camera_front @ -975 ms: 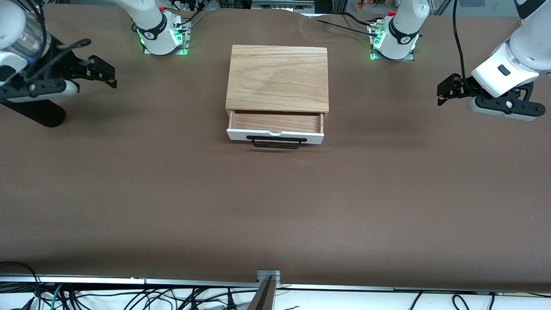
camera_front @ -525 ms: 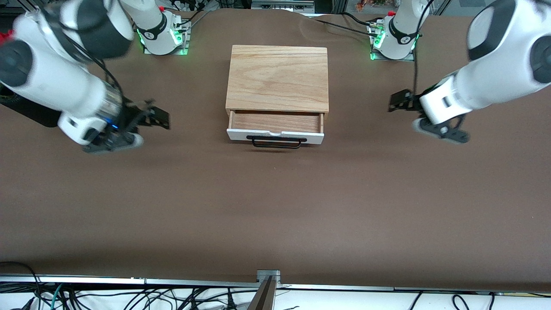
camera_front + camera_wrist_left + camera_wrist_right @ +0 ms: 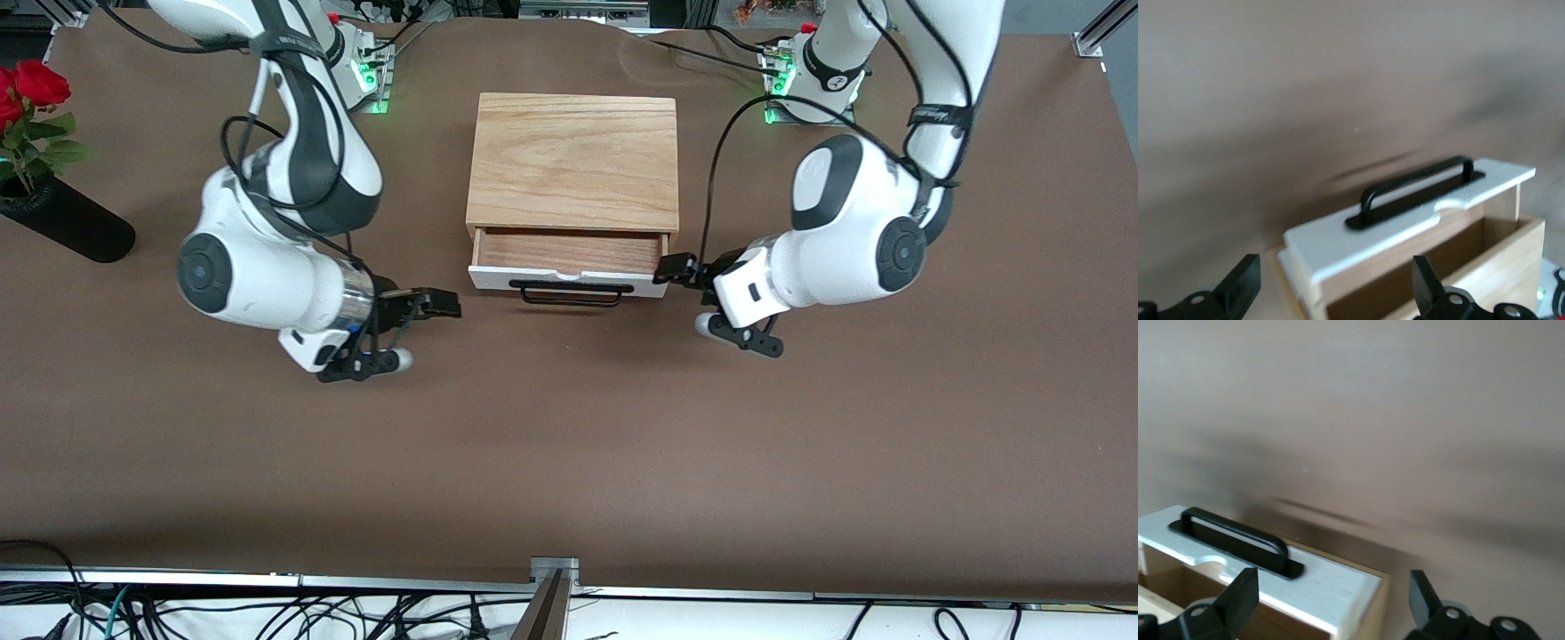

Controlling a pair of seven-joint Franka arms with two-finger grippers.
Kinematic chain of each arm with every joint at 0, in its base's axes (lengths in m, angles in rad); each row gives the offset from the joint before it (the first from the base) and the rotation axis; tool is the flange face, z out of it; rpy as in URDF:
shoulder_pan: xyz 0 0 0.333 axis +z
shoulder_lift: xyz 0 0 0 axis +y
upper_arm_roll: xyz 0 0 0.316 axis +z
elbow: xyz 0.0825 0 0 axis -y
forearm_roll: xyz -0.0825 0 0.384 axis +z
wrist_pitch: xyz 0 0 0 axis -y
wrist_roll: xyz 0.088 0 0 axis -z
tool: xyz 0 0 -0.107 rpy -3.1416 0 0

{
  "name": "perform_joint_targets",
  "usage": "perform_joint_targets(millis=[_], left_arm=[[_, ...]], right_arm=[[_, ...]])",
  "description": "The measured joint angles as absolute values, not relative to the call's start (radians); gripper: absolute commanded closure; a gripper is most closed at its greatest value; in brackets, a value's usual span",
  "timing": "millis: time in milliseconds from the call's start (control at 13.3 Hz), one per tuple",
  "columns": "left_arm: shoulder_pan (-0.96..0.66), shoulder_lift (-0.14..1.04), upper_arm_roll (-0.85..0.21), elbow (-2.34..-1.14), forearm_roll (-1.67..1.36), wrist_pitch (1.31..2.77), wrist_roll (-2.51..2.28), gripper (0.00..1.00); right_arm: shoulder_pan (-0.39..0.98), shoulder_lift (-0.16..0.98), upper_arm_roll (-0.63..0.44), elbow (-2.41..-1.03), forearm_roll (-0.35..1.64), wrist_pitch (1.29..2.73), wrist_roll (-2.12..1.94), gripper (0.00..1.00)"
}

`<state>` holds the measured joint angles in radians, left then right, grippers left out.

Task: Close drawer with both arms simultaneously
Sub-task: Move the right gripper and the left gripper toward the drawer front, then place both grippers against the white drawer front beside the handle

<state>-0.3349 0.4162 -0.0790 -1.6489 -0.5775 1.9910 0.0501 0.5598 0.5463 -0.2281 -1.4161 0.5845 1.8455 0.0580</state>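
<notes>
Vase (image 3: 67, 227) with red roses (image 3: 27, 93) lies well toward the right arm's end of the table from the box (image 3: 573, 160).

Right gripper (image 3: 436, 304) sits just off the drawer front (image 3: 569, 281), at the corner toward the right arm's end. Fingers (image 3: 1238, 597) spread apart, nothing between them. Not touching the panel as far as the front view shows.

Drawer (image 3: 569, 253) is partly pulled out of the box, brown interior exposed, black handle (image 3: 571, 292) facing the front camera.

Left gripper (image 3: 680, 268) is at the drawer front's corner toward the left arm's end, not touching it. Fingers (image 3: 1241, 283) apart, holding nothing.

Both wrist views look down onto the white panel and handle.
</notes>
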Motion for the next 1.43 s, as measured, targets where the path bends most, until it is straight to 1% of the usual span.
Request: perform_joint_targets(millis=[150, 300, 600, 750, 975, 1125, 1275, 1425], left_arm=[[-0.368, 0.45, -0.085, -1.648, -0.61, 2.012, 0.051, 0.0], [-0.381, 0.49, -0.088, -1.647, -0.707, 2.038, 0.09, 0.0], [-0.381, 0.584, -0.088, -1.646, -0.897, 2.156, 0.251, 0.0], [-0.387, 0.621, -0.093, -1.642, -0.946, 2.186, 0.307, 0.0], [-0.399, 0.629, -0.094, -1.636, -0.948, 2.187, 0.318, 0.0], [-0.4, 0.629, -0.094, -1.633, -0.948, 2.176, 0.318, 0.0], [-0.399, 0.629, -0.094, -1.633, -0.948, 2.132, 0.318, 0.0], [-0.398, 0.629, -0.093, -1.633, -0.948, 2.092, 0.318, 0.0]], right_arm=[[0.564, 0.581, -0.182, -1.418, 0.652, 1.906, 0.057, 0.0], [0.568, 0.614, -0.152, -1.421, 0.676, 1.963, 0.051, 0.0], [0.569, 0.637, -0.141, -1.454, 0.693, 1.979, 0.03, 0.0], [0.568, 0.636, -0.141, -1.494, 0.732, 1.979, 0.014, 0.0], [0.568, 0.622, -0.134, -1.558, 0.756, 1.978, 0.003, 0.0], [0.569, 0.585, -0.129, -1.612, 0.761, 1.978, 0.003, 0.0], [0.569, 0.537, -0.128, -1.672, 0.777, 1.984, 0.001, 0.0], [0.569, 0.515, -0.128, -1.707, 0.794, 2.012, -0.011, 0.0]])
